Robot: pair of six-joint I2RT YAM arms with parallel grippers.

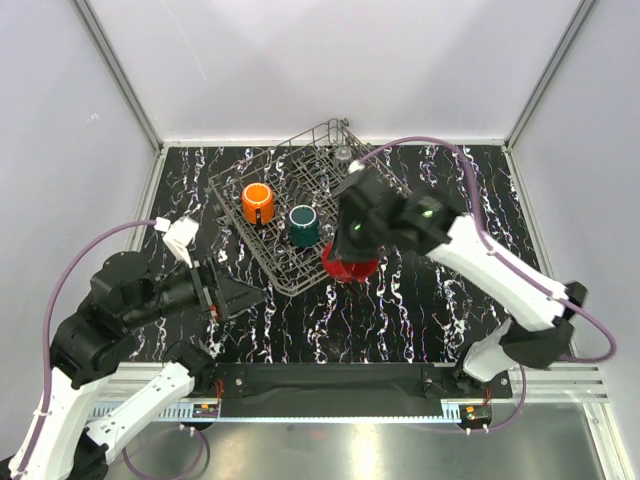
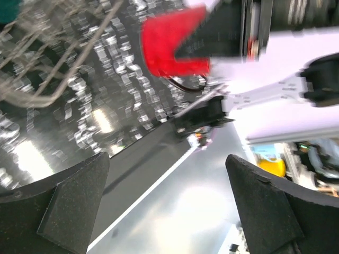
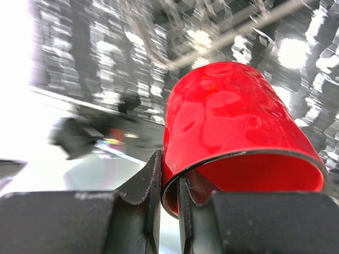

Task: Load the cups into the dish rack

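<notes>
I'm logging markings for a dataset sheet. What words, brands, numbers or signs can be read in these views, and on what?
No text can be read in any view.
Small orange spots on the base rail: too small to tell if they bear text.
Red cup, orange cup, teal cup, dish rack: no print visible.
Left wrist view: background blurred, nothing legible.

I read the red cup (image 3: 238, 121) as glossy plastic, skin dimpled, w/ a thin dark rim edge. Dish rack (image 1: 285, 180): thin grey metal wire. Tabletop (image 1: 420, 310): black w/ white marble veining, polished, mirrors the lamps. Pads (image 2: 74, 211) on the left gripper (image 2: 167, 164) look matt black, grainy. Right gripper (image 3: 169, 185) fingers (image 3: 139, 185): matt black, jagged edges. Arm shells (image 1: 495, 265): white, smooth plastic.
</notes>
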